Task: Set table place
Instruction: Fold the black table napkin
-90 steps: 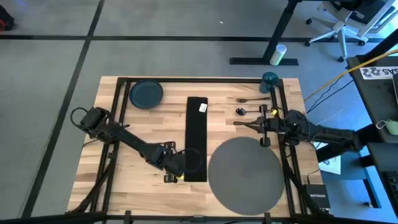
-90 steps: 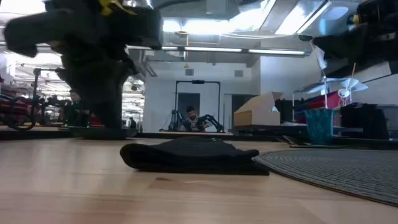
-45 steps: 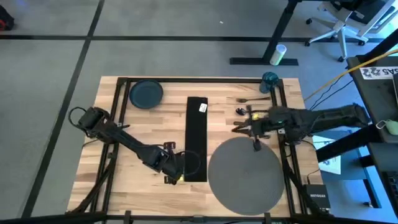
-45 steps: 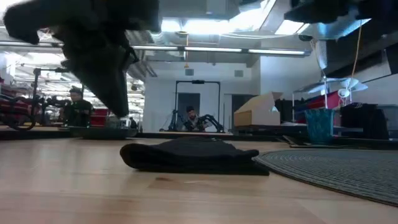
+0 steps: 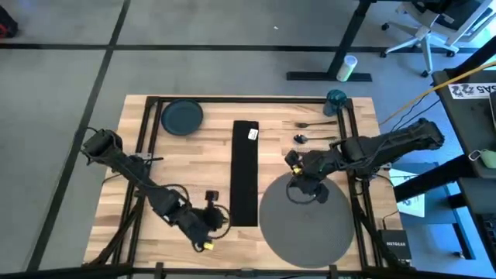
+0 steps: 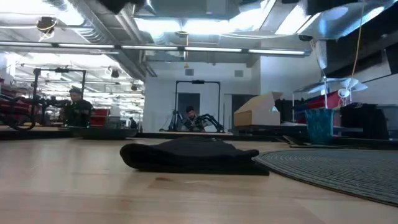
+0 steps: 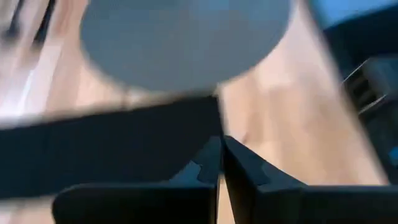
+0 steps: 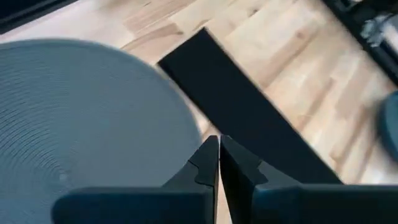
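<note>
The black napkin [image 5: 245,172] lies flat along the middle of the wood table [image 5: 155,170]; its near end shows in the low view [image 6: 193,155]. The round grey placemat [image 5: 306,217] lies at the near right. The dark plate [image 5: 182,116] rests at the far left. The teal cup [image 5: 335,99] stands at the far right, with a fork [image 5: 310,124] and a spoon [image 5: 301,139] near it. My left gripper [image 5: 223,221] is shut beside the napkin's near end. My right gripper [image 5: 291,163] is shut over the placemat's far edge. Neither gripper shows in the low view.
Black metal rails [image 5: 248,99] edge the table. Bare wood lies between the plate and the napkin and along the near left. In the room beyond the table are a person [image 6: 193,117] and a cardboard box [image 6: 258,112].
My left gripper has drawn back from the napkin's near end toward the table's near left and risen out of the low view. My right gripper has swung from the right rail toward the table's left and near side, over the placemat's far edge. The napkin has stayed in place.
</note>
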Robot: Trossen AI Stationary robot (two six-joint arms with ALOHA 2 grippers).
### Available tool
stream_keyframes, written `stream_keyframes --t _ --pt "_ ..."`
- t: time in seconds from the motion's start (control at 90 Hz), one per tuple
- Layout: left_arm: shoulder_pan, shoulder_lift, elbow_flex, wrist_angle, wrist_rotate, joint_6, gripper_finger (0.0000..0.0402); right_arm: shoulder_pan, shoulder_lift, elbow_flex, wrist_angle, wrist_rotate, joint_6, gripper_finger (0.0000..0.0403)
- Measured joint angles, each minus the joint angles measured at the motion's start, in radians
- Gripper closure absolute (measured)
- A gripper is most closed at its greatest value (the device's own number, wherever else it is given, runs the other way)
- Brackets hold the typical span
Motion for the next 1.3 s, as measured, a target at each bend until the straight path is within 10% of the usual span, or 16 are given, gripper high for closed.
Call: stream_keyframes --t 0.5,1.3 --pt "0.122 0.000 -0.116 -0.009 0.433 -0.072 0.0396 0.017 -0.033 -0.134 0.086 0.048 0.119 0.0402" --pt "0.117 0.109 -0.116 0.050 0.324 0.125 0.0285 0.015 -0.033 -0.133 0.071 0.090 0.096 0.0402"
